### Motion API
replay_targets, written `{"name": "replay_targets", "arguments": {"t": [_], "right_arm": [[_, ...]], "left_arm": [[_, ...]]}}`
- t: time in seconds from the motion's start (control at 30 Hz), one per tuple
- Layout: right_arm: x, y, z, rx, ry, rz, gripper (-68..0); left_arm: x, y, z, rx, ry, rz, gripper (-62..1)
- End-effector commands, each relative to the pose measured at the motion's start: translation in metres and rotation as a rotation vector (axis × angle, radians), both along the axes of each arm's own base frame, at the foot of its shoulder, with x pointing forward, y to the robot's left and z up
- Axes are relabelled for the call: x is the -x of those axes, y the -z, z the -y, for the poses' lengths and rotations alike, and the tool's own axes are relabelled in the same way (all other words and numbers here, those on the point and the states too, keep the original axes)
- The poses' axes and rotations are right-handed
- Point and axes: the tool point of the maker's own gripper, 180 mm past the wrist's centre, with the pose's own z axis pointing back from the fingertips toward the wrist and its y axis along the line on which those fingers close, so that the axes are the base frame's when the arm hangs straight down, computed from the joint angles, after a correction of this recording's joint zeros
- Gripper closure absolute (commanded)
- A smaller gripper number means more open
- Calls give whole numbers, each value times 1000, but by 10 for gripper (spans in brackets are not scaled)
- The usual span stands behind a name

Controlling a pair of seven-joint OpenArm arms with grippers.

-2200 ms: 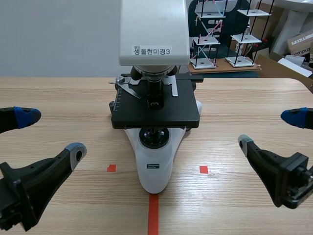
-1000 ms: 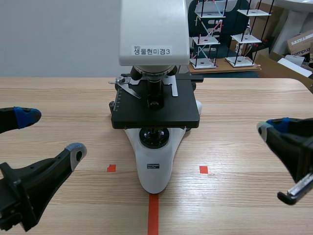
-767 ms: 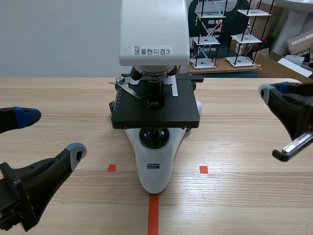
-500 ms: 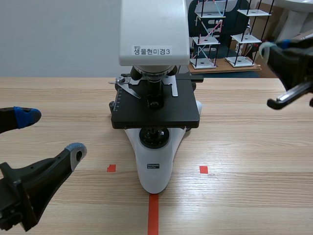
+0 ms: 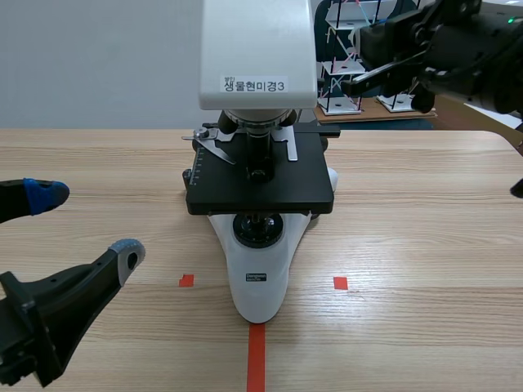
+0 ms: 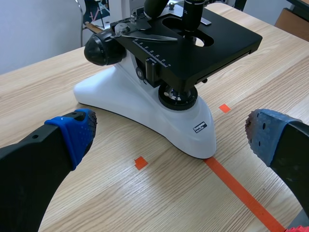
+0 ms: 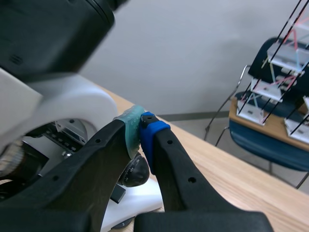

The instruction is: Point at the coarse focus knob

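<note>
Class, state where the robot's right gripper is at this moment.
In the scene view the right gripper is raised at the upper right, beside the microscope's head; in its wrist view the black knob sits just beyond its shut fingertips.

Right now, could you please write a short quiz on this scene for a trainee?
1. True or false: the right gripper is shut on nothing.
2. Which arm is up near the top of the microscope? A. left B. right C. neither
3. Fill in: the left gripper is ____, low over the table.
Key: 1 true; 2 B; 3 open.
</note>
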Motion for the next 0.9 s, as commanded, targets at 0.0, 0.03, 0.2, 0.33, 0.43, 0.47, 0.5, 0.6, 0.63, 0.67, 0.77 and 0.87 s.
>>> {"name": "replay_targets", "arguments": {"t": [0.0,0.03,0.2,0.33,0.43,0.47,0.5,0.6,0.63,0.67,0.77,0.87], "right_arm": [[-9,-3,8,-1,19,12,2],[-14,2,10,-6,26,-3,2],[-34,20,8,1,27,-93,2],[-40,18,6,-21,13,-117,2],[-39,15,0,-28,-28,-127,2],[-38,15,-2,-31,-37,-135,2],[-38,16,-2,-36,-40,-147,2],[-36,20,-4,-55,-49,-185,2],[-35,22,-5,-60,-53,-199,2],[-35,23,-5,-61,-54,-207,2],[-34,23,-5,-62,-53,-210,2],[-34,26,-5,-55,-52,-223,2]], "left_arm": [[0,-8,4,20,8,23,-623],[0,-8,4,20,8,23,-623],[-1,-8,4,21,8,24,-623],[-1,-8,4,20,8,24,-623],[-1,-8,4,20,8,24,-623],[-1,-8,4,20,8,24,-623],[-1,-8,4,21,8,24,-623],[0,-8,4,20,8,24,-623],[0,-8,4,20,8,24,-623],[0,-8,4,20,8,24,-623],[0,-8,4,20,8,24,-623],[0,-8,4,20,8,24,-623]]}}
